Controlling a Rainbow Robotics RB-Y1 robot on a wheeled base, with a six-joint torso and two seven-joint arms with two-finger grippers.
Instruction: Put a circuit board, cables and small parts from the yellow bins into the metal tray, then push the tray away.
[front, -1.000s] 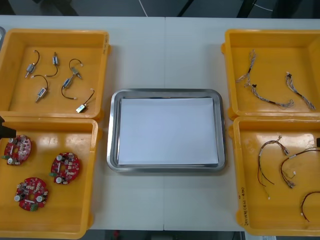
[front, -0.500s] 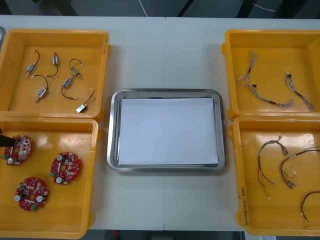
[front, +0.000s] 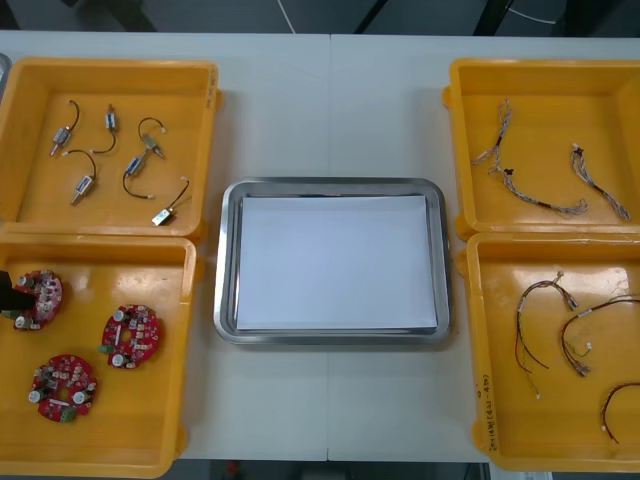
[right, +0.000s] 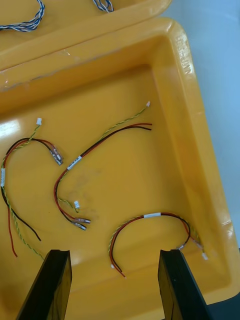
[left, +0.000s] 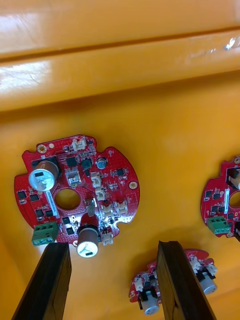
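Three round red circuit boards lie in the near left yellow bin (front: 187, 400). My left gripper (front: 8, 292) shows as a black tip at the table's left edge, over the leftmost circuit board (front: 37, 297). In the left wrist view, that circuit board (left: 75, 197) lies just beyond my open left gripper (left: 115, 287), with nothing between the fingers. My right gripper (right: 116, 287) is open above the near right bin (right: 190, 100). A curved red and yellow cable (right: 150, 227) lies just ahead of its fingers. The metal tray (front: 228, 262) sits in the middle, white inside.
The far left bin (front: 110, 68) holds several small metal parts (front: 82, 184) with short black leads. Twisted blue and white cables (front: 540, 190) lie in the far right bin (front: 540, 68). Red and yellow cables (front: 560, 330) lie in the near right bin.
My left gripper has moved nearer along the left edge, onto the leftmost circuit board. The dark tip at the front view's right edge has gone out of view.
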